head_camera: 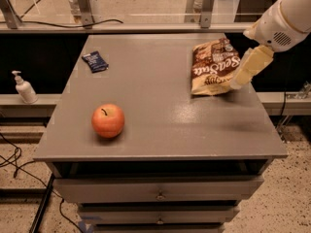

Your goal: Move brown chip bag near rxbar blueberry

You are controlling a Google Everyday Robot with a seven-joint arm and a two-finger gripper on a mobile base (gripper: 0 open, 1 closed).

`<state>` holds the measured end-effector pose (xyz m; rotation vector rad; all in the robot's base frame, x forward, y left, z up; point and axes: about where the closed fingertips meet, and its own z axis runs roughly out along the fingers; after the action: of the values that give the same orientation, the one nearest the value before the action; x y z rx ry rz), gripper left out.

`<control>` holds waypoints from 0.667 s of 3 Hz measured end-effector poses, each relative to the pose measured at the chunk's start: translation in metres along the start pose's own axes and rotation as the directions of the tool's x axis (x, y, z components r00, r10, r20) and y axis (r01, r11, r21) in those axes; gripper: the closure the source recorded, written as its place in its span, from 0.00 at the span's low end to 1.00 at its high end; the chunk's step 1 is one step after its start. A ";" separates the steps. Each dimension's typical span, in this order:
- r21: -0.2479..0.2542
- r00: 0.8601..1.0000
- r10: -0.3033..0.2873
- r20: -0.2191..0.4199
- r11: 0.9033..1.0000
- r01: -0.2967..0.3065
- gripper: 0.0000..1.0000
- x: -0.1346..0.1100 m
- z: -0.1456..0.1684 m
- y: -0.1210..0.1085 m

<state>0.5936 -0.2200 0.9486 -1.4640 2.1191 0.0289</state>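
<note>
Pincer (pixel 239 81) of cream plastic hangs from the white robot arm (pixel 284 21) over the right side of the flat grey bench (pixel 160 130), slanting down and leftward. It is released, not clenched. Its tip sits right at the lower right edge of the crinkly brown chip bag (pixel 213 67) with white "Sea Salt" lettering; whether it touches the bag I cannot say. The bag lies flat at the bench's far right. Well apart from it, at the far left corner, lies the small flat navy-blue rxbar blueberry wrapper (pixel 95 61). A round red-orange apple (pixel 108 121) stands nearer the front left. Grey drawers (pixel 158 191) sit under the benchtop, and a white pump bottle (pixel 23 88) stands on a ledge off to the left.
</note>
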 end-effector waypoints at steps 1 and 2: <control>0.018 0.994 0.109 0.022 0.994 -0.109 0.00 0.015 0.039 -0.041; 0.046 0.975 0.221 0.001 0.974 -0.221 0.00 0.050 0.065 -0.072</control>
<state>0.6713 -0.2713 0.8915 -1.1973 2.2615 0.0596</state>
